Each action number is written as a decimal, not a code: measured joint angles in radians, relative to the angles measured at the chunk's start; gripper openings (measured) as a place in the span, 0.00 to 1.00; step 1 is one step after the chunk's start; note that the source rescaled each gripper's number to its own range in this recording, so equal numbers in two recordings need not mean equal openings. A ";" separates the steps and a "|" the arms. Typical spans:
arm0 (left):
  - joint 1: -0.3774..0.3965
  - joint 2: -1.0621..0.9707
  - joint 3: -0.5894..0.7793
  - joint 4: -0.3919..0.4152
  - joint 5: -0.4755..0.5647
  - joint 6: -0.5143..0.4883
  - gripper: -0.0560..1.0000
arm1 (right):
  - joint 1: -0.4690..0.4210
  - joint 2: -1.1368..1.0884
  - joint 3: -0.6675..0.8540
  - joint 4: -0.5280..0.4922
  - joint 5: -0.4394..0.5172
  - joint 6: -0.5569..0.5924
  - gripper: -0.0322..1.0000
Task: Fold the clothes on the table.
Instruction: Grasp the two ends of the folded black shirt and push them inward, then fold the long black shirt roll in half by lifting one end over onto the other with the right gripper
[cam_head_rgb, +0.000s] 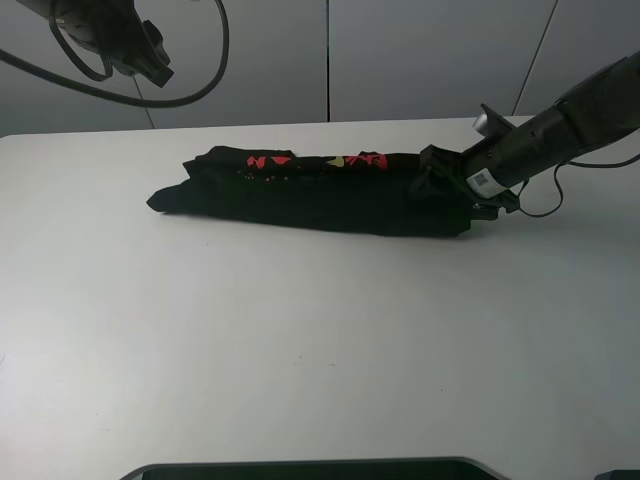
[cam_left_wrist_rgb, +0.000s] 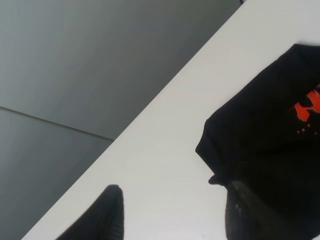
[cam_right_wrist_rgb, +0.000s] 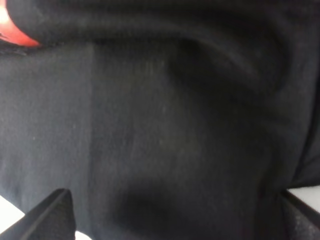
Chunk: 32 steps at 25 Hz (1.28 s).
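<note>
Clothes (cam_head_rgb: 320, 195) | right jaws lost against black fabric | left arm (cam_head_rgb: 110, 45) cropped

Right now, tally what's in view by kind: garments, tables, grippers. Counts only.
Black T-shirt: 1
White table: 1
Grippers: 2, the left gripper and the right gripper
Total: 4
</note>
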 joint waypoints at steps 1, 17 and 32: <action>0.000 0.000 0.000 0.000 0.000 0.000 0.74 | 0.000 0.000 0.000 0.000 0.000 -0.005 0.81; 0.000 -0.107 0.000 -0.028 0.026 -0.010 0.74 | 0.021 0.018 0.002 -0.117 -0.046 0.110 0.06; 0.000 -0.321 0.000 -0.028 0.053 -0.010 0.74 | -0.246 -0.330 0.020 -0.804 0.082 0.506 0.06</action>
